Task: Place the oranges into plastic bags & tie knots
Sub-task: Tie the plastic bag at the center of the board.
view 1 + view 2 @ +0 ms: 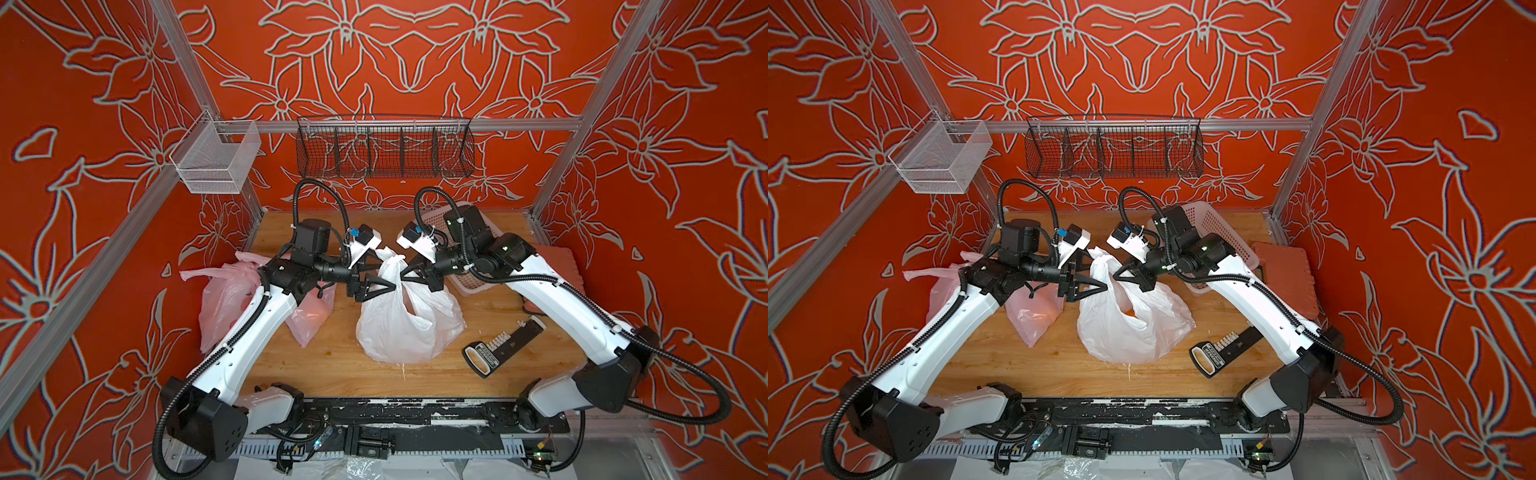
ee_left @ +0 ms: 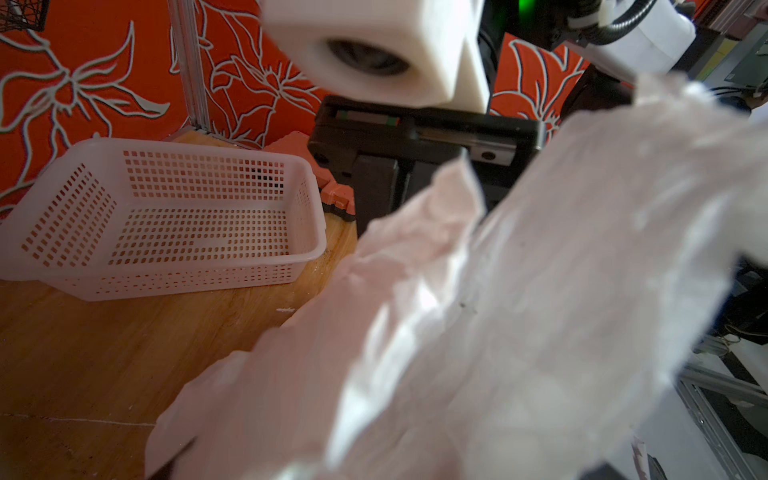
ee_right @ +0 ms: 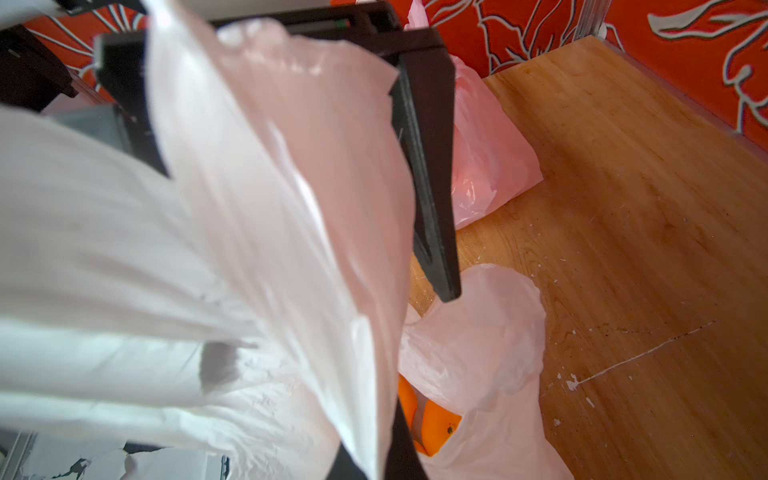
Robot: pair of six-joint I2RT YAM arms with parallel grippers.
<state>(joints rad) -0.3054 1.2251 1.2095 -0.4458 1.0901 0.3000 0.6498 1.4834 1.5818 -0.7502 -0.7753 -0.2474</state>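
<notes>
Top views: a white plastic bag [image 1: 409, 328] stands at the middle of the table [image 1: 324, 370], its gathered neck raised between the two arms. The left end effector [image 1: 387, 273] has its jaws spread wide, straddling the neck (its black fingers [image 3: 428, 174] flank the film in the right wrist view). The right end effector [image 1: 404, 271] is closed, pinching the neck from the opposite side. Oranges [image 3: 434, 419] lie inside the bag, seen through its mouth. Two pink bags [image 1: 226, 299] rest by the left arm; a perforated basket [image 2: 166, 216] lies under the right arm.
</notes>
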